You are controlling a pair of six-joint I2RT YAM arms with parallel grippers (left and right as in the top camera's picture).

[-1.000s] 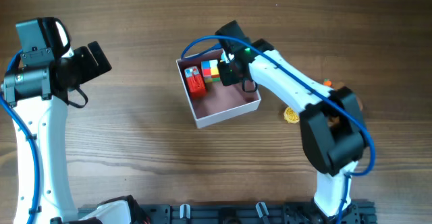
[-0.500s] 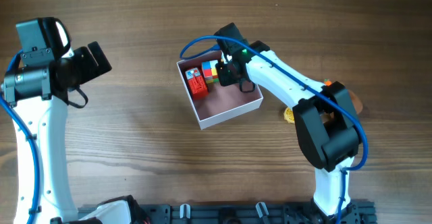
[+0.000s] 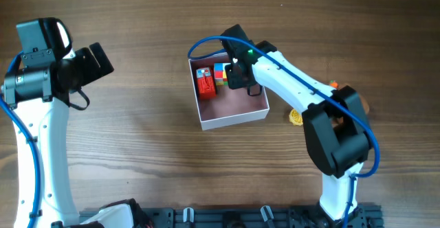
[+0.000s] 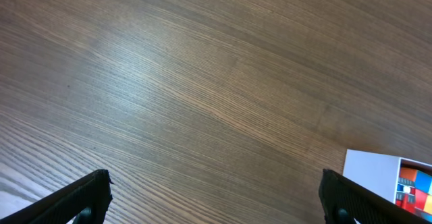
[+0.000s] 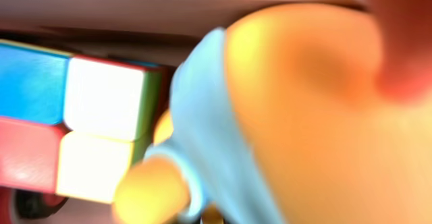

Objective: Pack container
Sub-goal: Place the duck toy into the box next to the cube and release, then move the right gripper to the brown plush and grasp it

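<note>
The container [image 3: 234, 120], a white-walled square box with a pink floor, sits at the table's centre. In its far left part lie a red toy [image 3: 205, 84] and a multicoloured cube [image 3: 221, 74]. My right gripper [image 3: 236, 75] is down inside the box next to the cube. The right wrist view is filled by a blurred orange-yellow toy figure with a light blue part [image 5: 304, 116], held close against the cube [image 5: 74, 129]; the fingers are hidden. My left gripper [image 3: 93, 62] is open and empty, raised at the far left. Its view [image 4: 216, 204] shows a corner of the container [image 4: 371, 173].
A small yellow object [image 3: 296, 117] lies on the table right of the container. An orange item [image 3: 334, 84] shows partly behind the right arm. A black rail [image 3: 275, 214] runs along the table's front edge.
The container has turned from a tilted position to nearly square with the table and shifted slightly right. The right gripper stayed inside it by the cube. The left arm has not moved.
</note>
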